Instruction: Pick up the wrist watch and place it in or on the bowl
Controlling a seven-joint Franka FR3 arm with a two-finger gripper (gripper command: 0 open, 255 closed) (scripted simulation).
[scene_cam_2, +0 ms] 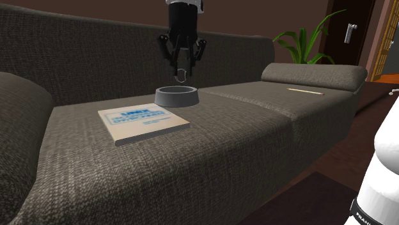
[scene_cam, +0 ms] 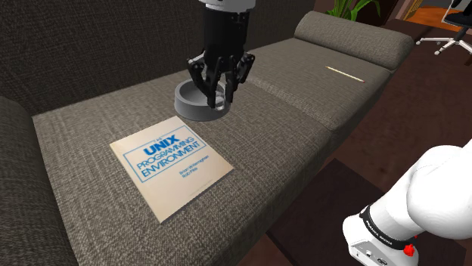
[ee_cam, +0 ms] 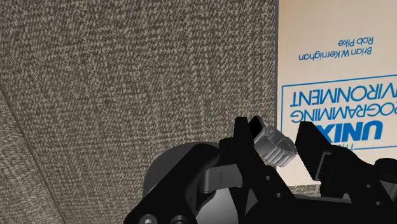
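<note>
My black gripper (scene_cam: 218, 96) hangs just above the grey round bowl (scene_cam: 198, 103) on the sofa seat. In the wrist view the gripper (ee_cam: 277, 137) is shut on the wrist watch (ee_cam: 275, 144), whose grey ribbed band shows clasped between the two fingers. The bowl (ee_cam: 173, 173) lies below and to one side of the fingers there. From the second exterior view the gripper (scene_cam_2: 181, 75) is a short way above the bowl (scene_cam_2: 176, 97), fingers pointing down.
A tan book with blue lettering (scene_cam: 172, 162) lies flat on the seat in front of the bowl. A thin pale stick (scene_cam: 346, 73) rests on the far cushion. The sofa backrest (scene_cam_2: 96, 45) rises behind the bowl. A plant (scene_cam_2: 307, 41) stands past the armrest.
</note>
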